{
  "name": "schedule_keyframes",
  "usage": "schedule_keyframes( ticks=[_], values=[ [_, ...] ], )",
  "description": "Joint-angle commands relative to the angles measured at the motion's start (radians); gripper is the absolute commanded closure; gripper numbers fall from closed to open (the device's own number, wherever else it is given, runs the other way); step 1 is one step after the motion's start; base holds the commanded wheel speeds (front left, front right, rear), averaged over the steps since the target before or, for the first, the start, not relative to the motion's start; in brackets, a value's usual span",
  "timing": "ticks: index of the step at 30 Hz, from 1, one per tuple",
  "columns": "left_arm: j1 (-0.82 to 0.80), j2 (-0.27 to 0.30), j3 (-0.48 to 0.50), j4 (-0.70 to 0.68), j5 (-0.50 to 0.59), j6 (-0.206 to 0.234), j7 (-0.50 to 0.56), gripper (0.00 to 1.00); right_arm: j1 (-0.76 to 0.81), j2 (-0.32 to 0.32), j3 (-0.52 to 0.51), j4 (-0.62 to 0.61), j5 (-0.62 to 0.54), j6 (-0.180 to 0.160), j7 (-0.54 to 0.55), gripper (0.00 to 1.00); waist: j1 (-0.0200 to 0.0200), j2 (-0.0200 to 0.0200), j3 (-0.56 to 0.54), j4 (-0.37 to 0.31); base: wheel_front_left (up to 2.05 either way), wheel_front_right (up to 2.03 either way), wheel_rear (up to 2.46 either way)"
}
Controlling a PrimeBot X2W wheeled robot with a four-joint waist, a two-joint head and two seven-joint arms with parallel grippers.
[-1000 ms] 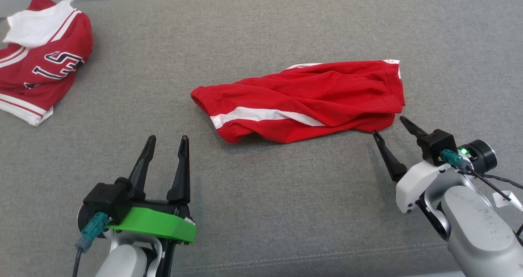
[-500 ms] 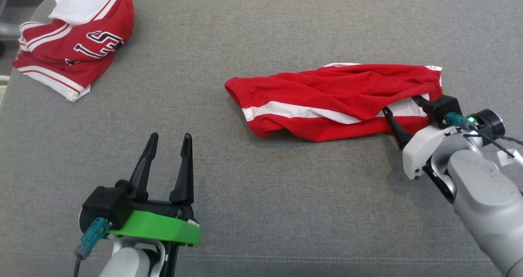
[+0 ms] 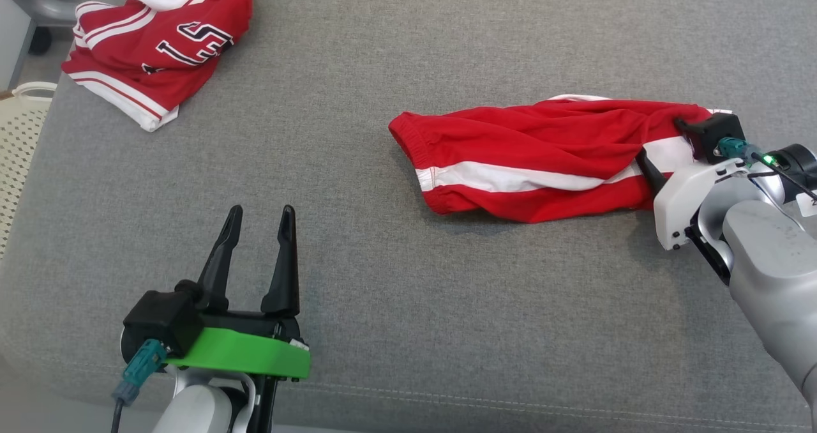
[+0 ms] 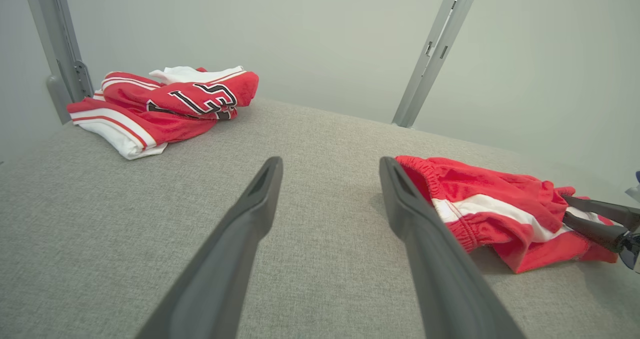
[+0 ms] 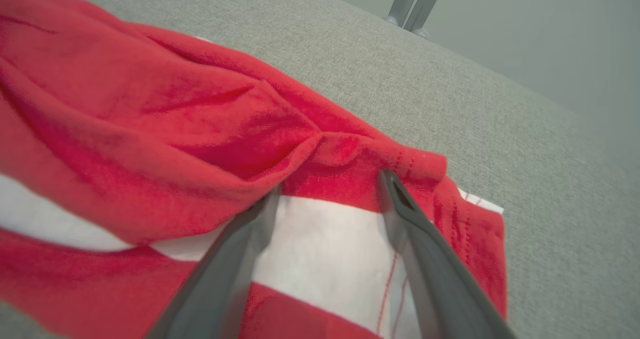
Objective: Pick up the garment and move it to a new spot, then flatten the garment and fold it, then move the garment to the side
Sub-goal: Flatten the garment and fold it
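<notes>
The right gripper (image 3: 657, 139) has its two dark fingers spread wide and set down on the leg-hem end of the red shorts (image 3: 530, 158). In the right wrist view the gripper (image 5: 330, 181) straddles the white stripe, its tips pushed against a bunched fold of red cloth (image 5: 150, 129). Some cloth sits between the tips, not yet pinched. The shorts are red with a white stripe down the side, rumpled and creased, with a gathered elastic waistband. They lie on the gray cushion (image 3: 408, 324), in its right half as the head camera sees it. Their long axis runs left to right, with the waistband toward the robot's left and the hems toward its right. The left gripper (image 3: 262, 211) hovers well apart from them over bare cushion, its fingers also spread and holding nothing. A red and white jersey (image 3: 159, 43) lies crumpled at the far left corner.
</notes>
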Motion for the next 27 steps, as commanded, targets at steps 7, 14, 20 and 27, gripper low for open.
schedule_keyframes(
  ticks=[7, 14, 20, 27],
  values=[
    [0.026, 0.006, 0.016, -0.020, 0.009, 0.008, -0.006, 0.00, -0.014, -0.026, 0.026, -0.039, 0.034, -0.001, -0.027, 0.00, 0.0000, 0.0000, -0.033, -0.060, 0.00, 0.00, 0.00],
    [0.048, 0.008, 0.043, -0.008, -0.004, 0.008, -0.009, 0.00, 0.046, -0.041, -0.067, -0.230, 0.034, -0.001, -0.028, 0.00, 0.0000, 0.0000, -0.071, -0.153, 0.00, 0.00, 0.00],
    [0.080, 0.027, 0.073, 0.035, 0.021, 0.027, -0.008, 0.00, 0.177, -0.013, -0.235, -0.416, -0.016, -0.001, -0.028, 0.00, 0.0000, 0.0000, -0.119, -0.216, 0.00, 0.00, 0.00],
    [0.167, 0.030, 0.129, 0.059, 0.034, 0.054, -0.009, 0.00, 0.404, 0.087, -0.431, -0.622, -0.119, -0.001, -0.028, 0.00, 0.0000, 0.0000, -0.197, -0.259, 0.00, 0.00, 0.00]
  ],
)
